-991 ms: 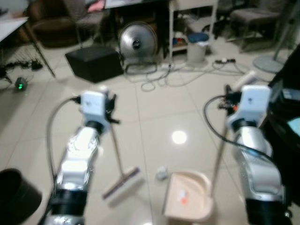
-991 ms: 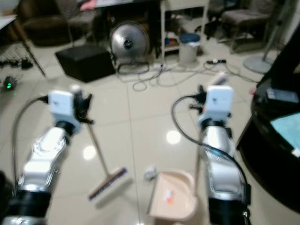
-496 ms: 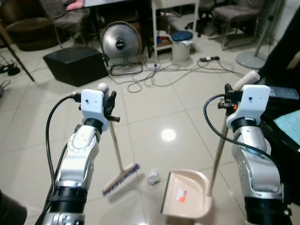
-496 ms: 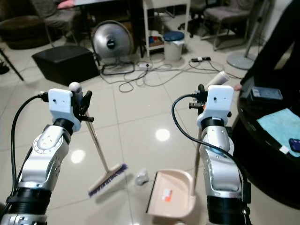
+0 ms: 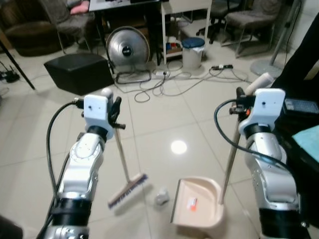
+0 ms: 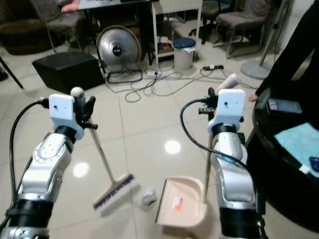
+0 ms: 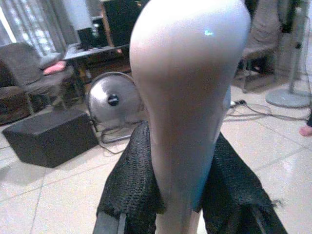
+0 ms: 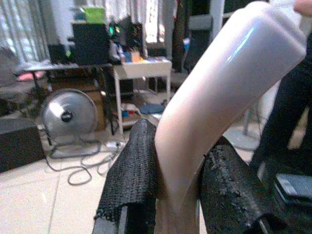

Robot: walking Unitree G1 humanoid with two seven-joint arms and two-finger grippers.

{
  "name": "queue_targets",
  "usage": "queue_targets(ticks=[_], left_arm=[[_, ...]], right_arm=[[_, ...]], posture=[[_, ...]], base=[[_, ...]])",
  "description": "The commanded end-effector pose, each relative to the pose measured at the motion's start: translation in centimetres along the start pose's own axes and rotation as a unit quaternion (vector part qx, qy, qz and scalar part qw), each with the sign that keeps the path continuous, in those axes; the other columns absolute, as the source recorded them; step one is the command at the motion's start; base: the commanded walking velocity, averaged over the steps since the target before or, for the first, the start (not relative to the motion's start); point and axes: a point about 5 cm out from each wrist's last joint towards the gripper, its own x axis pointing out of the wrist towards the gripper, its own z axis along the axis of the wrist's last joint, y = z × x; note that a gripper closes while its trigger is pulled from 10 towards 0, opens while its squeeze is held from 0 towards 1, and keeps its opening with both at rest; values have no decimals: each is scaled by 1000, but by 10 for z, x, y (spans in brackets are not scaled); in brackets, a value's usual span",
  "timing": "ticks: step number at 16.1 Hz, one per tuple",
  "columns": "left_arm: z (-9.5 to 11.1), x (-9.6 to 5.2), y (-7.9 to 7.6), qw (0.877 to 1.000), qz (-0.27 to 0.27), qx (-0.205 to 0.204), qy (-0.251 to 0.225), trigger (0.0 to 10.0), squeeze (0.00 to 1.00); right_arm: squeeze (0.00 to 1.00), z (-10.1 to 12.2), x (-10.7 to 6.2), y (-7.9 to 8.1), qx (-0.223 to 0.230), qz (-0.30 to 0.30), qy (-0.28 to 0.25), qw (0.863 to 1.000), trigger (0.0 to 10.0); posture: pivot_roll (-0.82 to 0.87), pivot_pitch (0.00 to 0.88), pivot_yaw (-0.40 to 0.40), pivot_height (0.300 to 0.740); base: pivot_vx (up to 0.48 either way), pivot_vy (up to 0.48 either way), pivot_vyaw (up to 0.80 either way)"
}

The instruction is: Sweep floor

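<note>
Lying on the floor (image 5: pixel 164 124) between broom head (image 5: pixel 127 190) and dustpan (image 5: pixel 197 208) is the scrap (image 5: pixel 160 197), a small crumpled pale piece, just beside the pan's open mouth and a little further from the bristles. That gap is the relation the coming stroke turns on.

Left claw (image 5: pixel 113 110) is clamped on the top of the broom handle (image 5: pixel 121 154); the left wrist view shows both pads (image 7: pixel 131 187) pressed against the pale grip. The handle slants down and toward the robot's right, ending in the head, whose long axis runs diagonally, nearly facing the pan.

Right claw (image 5: pixel 240 99) is clamped on the dustpan handle (image 5: pixel 230 158), which stands near upright; the pan rests on the floor with its mouth toward the broom. An orange fleck (image 5: pixel 191 202) lies inside it.

Judgement: the scrap lies to the right of the bristles, so the left arm is the one placed to push it, along a short stroke toward the pan. Risk: the light scrap may skid past the mouth's edge.
</note>
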Motion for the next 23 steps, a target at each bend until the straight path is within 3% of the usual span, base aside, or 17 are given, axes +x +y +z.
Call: queue_targets(ticks=[1,9,15,20,23], left_arm=[[13,2,2,1000,0,4,-30,10000,0],[15,4,2,999,-6,7,-33,10000,0],[9,4,6,1000,13,4,-22,10000,0],[-2,9,14,998,59,0,-3,10000,0],[-9,12,13,995,91,-28,-10,10000,0]], right_arm=[[0,10,3,2,-6,4,-25,1000,10000],[0,7,0,0,-4,1,-24,1000,10000],[0,-7,-2,-15,-87,-26,-32,995,10000],[0,-18,2,-18,-123,-16,-54,991,10000],[0,-28,2,-15,-132,-11,-54,990,10000]], posture=[[10,0,82,740],[13,0,88,740],[19,8,107,740],[42,97,131,740],[68,199,150,740]], base=[[334,0,0],[333,0,0],[0,0,0],[0,0,0],[0,0,0]])
